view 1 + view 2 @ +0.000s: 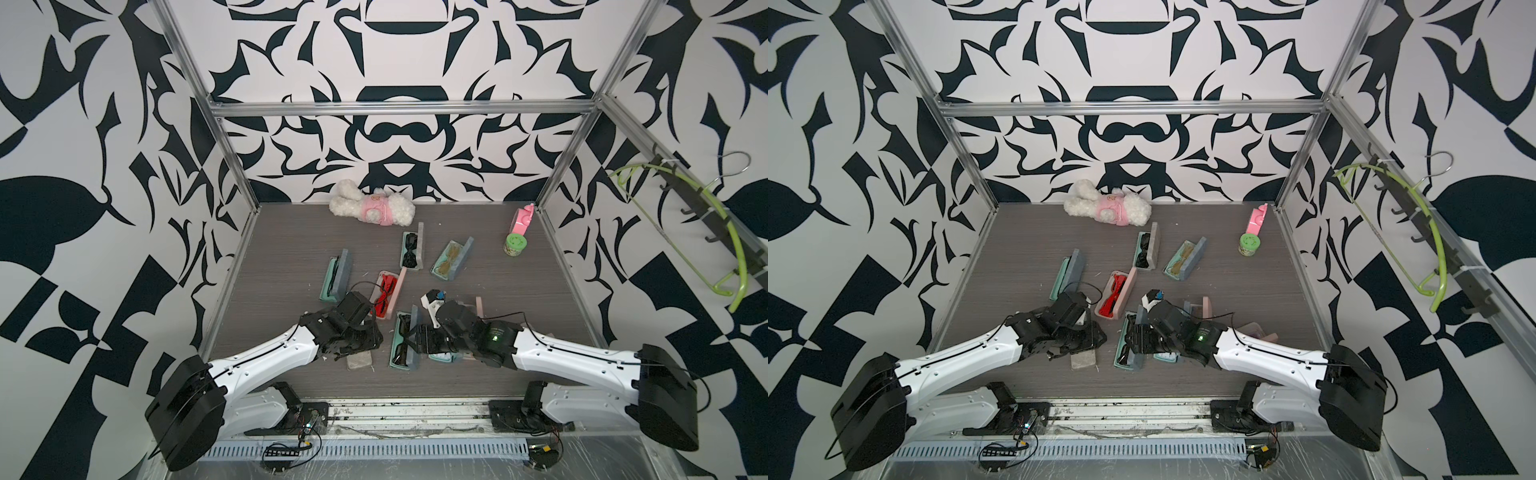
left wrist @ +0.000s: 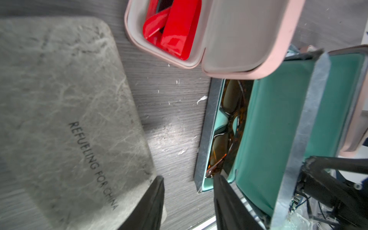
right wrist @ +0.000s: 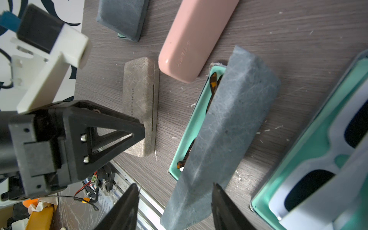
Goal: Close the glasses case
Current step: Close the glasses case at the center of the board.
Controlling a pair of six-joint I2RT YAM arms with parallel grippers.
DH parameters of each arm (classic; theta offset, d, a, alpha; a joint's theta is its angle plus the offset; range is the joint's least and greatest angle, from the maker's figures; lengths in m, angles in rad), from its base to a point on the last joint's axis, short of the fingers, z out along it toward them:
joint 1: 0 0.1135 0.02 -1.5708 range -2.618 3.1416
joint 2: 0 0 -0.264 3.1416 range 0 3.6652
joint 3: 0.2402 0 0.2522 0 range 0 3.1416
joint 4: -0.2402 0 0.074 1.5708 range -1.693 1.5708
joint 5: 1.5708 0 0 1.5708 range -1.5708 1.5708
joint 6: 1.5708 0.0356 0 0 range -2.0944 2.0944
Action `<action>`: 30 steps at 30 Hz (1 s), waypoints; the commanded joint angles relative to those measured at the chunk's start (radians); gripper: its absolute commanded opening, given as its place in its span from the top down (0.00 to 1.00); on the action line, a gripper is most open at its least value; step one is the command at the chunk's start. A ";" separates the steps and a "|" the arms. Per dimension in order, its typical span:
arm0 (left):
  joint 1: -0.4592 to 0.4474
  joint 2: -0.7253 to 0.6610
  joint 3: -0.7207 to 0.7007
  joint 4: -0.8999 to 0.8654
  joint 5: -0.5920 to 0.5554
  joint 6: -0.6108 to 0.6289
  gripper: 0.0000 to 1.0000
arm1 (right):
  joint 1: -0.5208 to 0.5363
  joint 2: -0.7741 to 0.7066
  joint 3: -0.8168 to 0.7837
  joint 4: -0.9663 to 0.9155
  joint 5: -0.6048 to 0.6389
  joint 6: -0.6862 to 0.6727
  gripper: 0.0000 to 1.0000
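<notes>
We find the glasses case (image 2: 278, 129) lying on the desk (image 3: 298, 29) between the two arms. Its grey lid (image 3: 231, 127) is raised and leans over the teal base, and brown glasses (image 2: 229, 103) lie inside.

The right gripper (image 3: 175, 185) is at one end of this case. Its jaws are apart, one on each side of the lid's end, and a gap shows beside one finger (image 3: 123, 209), so it has no grip on the lid.

The left gripper (image 2: 189, 177) hangs just beside the case on its open side, jaws apart with only bare desk between them. One finger (image 2: 227, 199) is at a corner of the case's base, but we cannot tell whether it touches.

A closed beige case (image 2: 69, 99) lies just beside the glasses case, under the left gripper's other finger. An open pink case (image 2: 239, 35) holding red glasses (image 2: 175, 29) sits near the case's far end. On the hinge side of the glasses case, another open teal case (image 3: 294, 179) holds white glasses (image 3: 338, 151).
</notes>
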 commanded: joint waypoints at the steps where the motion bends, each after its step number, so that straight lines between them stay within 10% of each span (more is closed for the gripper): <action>1: -0.018 0.019 -0.006 0.034 0.012 0.000 0.56 | -0.003 -0.002 -0.001 0.018 0.009 0.001 0.42; 30: -0.110 0.263 0.068 0.153 -0.006 0.016 0.67 | -0.003 0.054 -0.026 0.046 0.025 0.021 0.54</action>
